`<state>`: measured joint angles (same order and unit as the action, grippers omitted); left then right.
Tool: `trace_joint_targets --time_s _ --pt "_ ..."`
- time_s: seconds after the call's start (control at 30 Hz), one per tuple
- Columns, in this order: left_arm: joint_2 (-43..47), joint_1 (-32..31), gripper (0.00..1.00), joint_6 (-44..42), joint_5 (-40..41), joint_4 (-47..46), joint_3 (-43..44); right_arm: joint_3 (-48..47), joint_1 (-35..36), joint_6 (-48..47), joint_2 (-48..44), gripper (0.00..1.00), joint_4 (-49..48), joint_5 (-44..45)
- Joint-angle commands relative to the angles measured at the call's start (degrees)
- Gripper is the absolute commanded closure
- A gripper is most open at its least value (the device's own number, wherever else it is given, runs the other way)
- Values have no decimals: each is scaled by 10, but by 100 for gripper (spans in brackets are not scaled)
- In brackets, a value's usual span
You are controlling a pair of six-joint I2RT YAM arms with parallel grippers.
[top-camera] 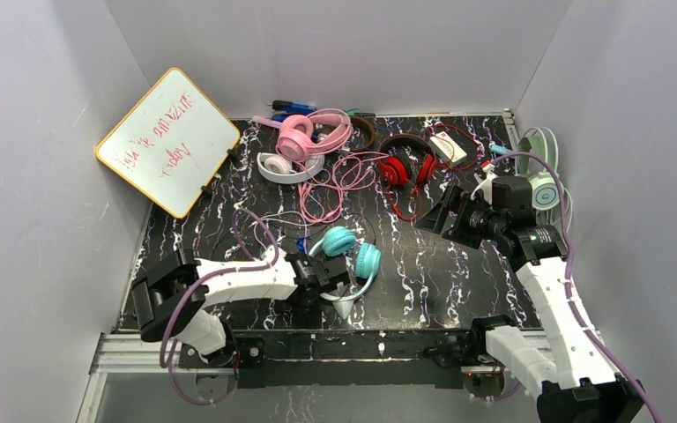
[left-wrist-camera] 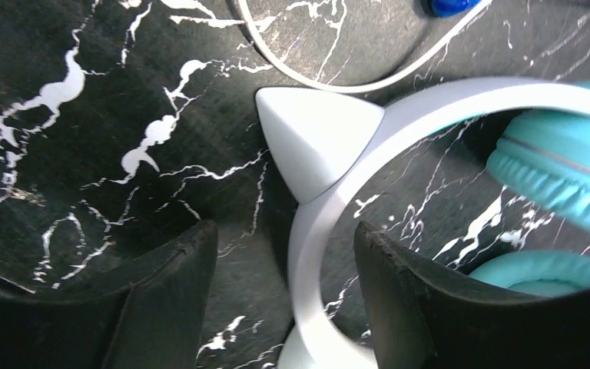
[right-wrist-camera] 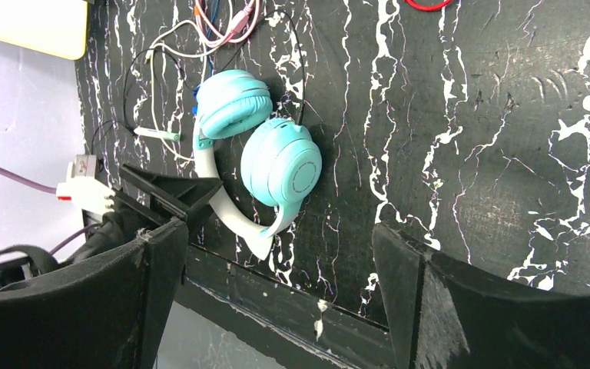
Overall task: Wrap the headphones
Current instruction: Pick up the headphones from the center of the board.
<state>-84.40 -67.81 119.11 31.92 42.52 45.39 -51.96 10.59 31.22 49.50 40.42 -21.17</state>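
The left gripper (left-wrist-camera: 283, 237) stands partly open astride the white headband (left-wrist-camera: 313, 231) of the teal headphones (top-camera: 354, 253), which lie on the table (top-camera: 458, 273) towards its near edge; neither finger seems to touch the band. The right gripper (right-wrist-camera: 273, 231) hangs wide open and empty. This looks like the pick-up step, and the next move calls for a square pinch on the band, clear of the cat ear (left-wrist-camera: 315, 138).
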Motion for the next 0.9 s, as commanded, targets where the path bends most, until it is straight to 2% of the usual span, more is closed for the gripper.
trace_joint_targets --time_s 0.0,0.23,0.3,0.37,0.47,0.57,0.67,0.73,0.87 --pt "-32 38 39 13 -53 14 24 -23 1 -9 1 3 -10 -4" --pt "-94 42 42 -13 -90 19 70 -26 1 -8 4 3 -12 -3" --pt "-120 42 50 -30 -113 27 88 -27 2 -8 6 3 -13 -2" --pt "-146 42 70 -46 -125 50 107 -27 1 -8 5 3 -13 -3" --pt "-183 46 82 -71 -127 89 133 -24 1 -8 3 3 -14 -5" --pt "-208 69 98 -120 -119 139 168 -17 1 -12 1 3 -13 -12" --pt "-216 81 100 -187 -59 201 231 -12 1 -23 4 3 -15 -32" --pt "-216 81 100 -270 -7 228 279 -7 1 -31 8 3 -21 -54" --pt "-212 81 100 -349 74 315 359 -7 3 -44 22 2 -41 -82"
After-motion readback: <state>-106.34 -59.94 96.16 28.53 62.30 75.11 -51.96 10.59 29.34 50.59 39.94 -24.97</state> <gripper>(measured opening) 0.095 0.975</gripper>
